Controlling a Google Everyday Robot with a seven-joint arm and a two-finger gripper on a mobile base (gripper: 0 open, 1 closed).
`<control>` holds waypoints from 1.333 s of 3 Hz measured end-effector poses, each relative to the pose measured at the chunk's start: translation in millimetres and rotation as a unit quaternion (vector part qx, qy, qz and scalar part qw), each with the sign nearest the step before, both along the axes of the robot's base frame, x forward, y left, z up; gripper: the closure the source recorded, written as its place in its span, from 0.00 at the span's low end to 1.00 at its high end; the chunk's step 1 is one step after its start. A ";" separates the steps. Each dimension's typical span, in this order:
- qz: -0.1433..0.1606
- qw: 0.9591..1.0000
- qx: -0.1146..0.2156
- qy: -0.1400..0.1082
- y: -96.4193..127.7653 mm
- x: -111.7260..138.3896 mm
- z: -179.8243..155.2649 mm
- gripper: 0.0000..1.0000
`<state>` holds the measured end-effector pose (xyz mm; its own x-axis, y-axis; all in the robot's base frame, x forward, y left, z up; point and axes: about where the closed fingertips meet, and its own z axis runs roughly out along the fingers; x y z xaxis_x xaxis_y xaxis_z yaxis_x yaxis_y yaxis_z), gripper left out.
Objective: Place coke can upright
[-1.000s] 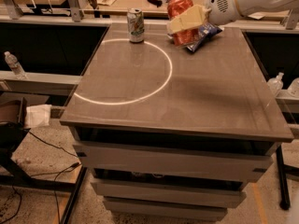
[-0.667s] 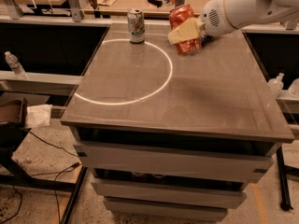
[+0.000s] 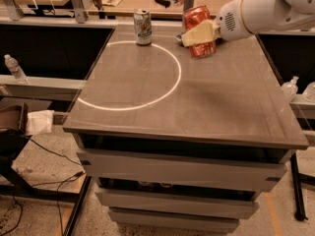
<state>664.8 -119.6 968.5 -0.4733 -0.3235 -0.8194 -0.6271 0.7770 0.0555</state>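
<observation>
**A:** What do we have now that we lacked a second ago?

**B:** The can [image 3: 196, 17] has not yet come up from its slant. A second ago it leaned well over in the gripper [image 3: 197, 34]. Now we see it still clearly tilted, at the far right of the worktop [image 3: 197, 112].

**A:** Is it down yet?

**B:** We judge its base is still well above the worktop.

**A:** And the gripper?

**B:** It is clamped on the can's middle, with one pale finger across the front. The arm [image 3: 266, 9] reaches in from the right.

**A:** Is anything in our way?

**B:** No. The green can [image 3: 142, 27] stands well apart to the left, on the far edge of the white ring [image 3: 129, 107]. Our can is just outside that ring.

**A:** So where are we in the task?

**B:** Not there yet, we think, since the can still has to be turned upright. What is left after that is to settle the base flat and let go without tipping it. We still see a clear lean.
</observation>
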 end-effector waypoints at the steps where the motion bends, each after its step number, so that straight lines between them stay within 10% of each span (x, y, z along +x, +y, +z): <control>1: -0.018 0.999 0.041 -0.026 -20.7 7.8 -12.9 1.00; 3: 0.059 0.985 0.147 -0.074 -35.0 -1.1 -36.3 1.00; 4: 0.111 0.980 0.130 -0.099 -32.1 -13.1 -46.5 1.00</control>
